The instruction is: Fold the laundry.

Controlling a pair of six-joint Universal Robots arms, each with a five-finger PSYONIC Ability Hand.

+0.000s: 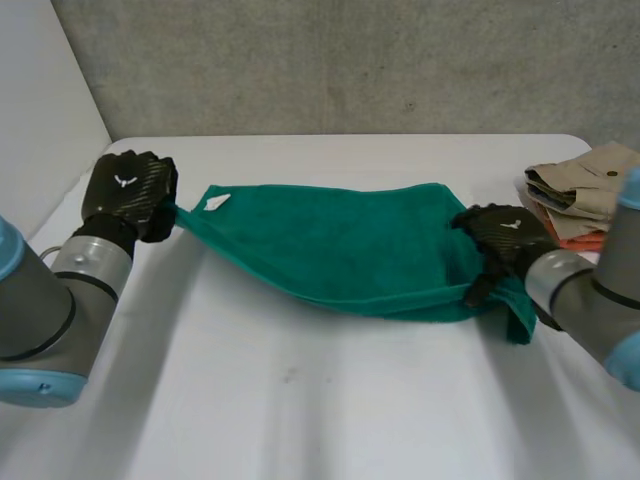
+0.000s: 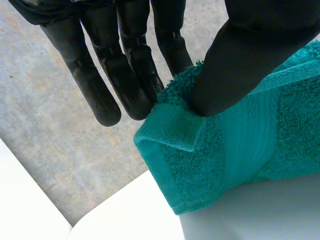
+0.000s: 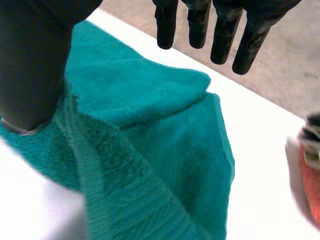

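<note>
Towel (image 1: 330, 255) across table (image 1: 300, 410) middle; clothes pile (image 1: 578, 192) right, near towel end

No legible text (towel tag (image 1: 216, 202) unreadable)

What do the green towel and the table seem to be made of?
The towel looks like matte cotton terry: fuzzy looped pile, with a flat woven band near its hem. The table has a smooth white top, perhaps laminate or painted board; its look leaves this open.

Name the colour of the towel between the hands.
The towel is plain teal green, clearest in the head view.
</note>
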